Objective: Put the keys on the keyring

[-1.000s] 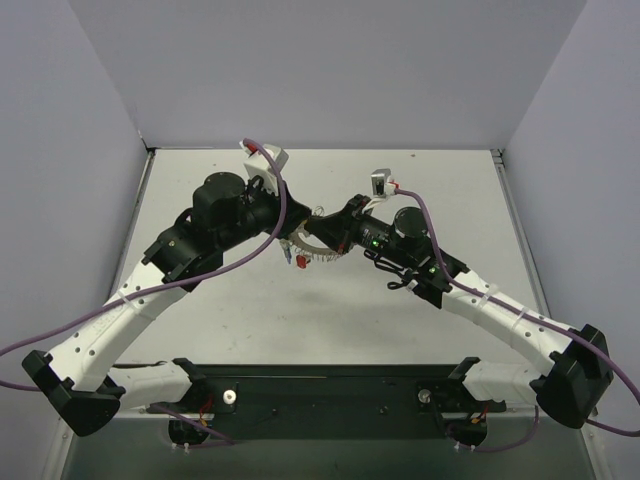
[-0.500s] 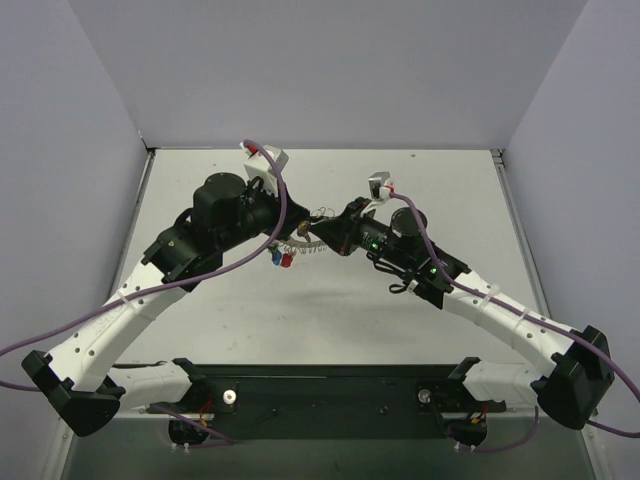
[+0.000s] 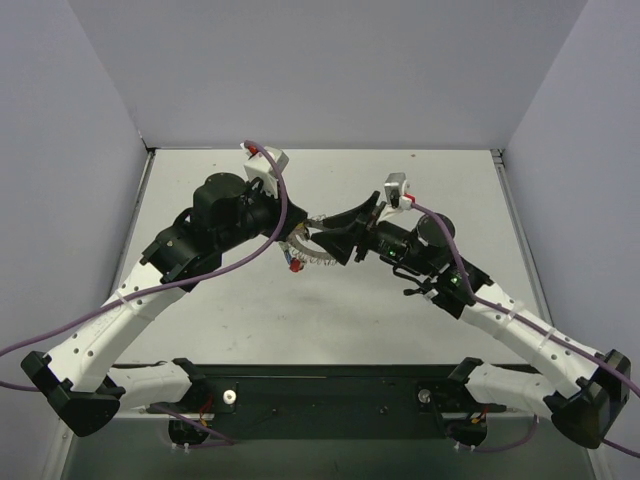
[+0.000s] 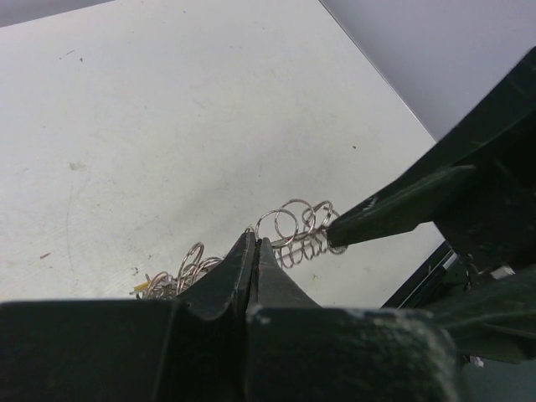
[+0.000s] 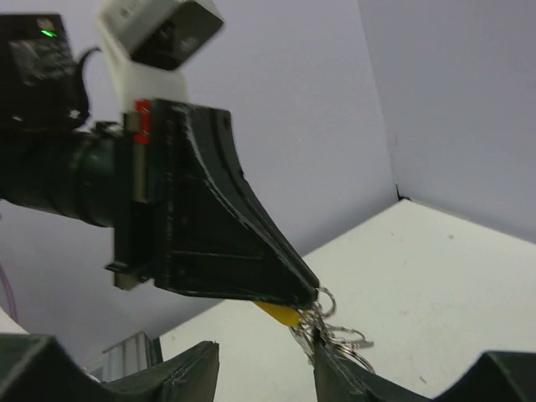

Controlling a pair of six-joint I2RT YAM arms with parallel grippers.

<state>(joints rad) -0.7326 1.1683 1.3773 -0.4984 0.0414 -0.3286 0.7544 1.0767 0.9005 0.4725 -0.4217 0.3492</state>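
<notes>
Left end effector (image 4: 251, 244) pinches the keyring (image 4: 295, 236); right end effector (image 5: 266, 352) gapes beside it

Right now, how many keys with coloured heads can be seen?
3: a red key and a blue key hanging under the keyring in the top view, and a yellow key beneath the left pincer tip. Others may be hidden.

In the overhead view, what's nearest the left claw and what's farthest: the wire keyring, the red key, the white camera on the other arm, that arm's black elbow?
1. keyring: pinched in the left gripper itself.
2. red key: hanging close by, on the near side.
3. white camera: to the right, farther back.
4. right arm's elbow: bottom right corner.
</notes>
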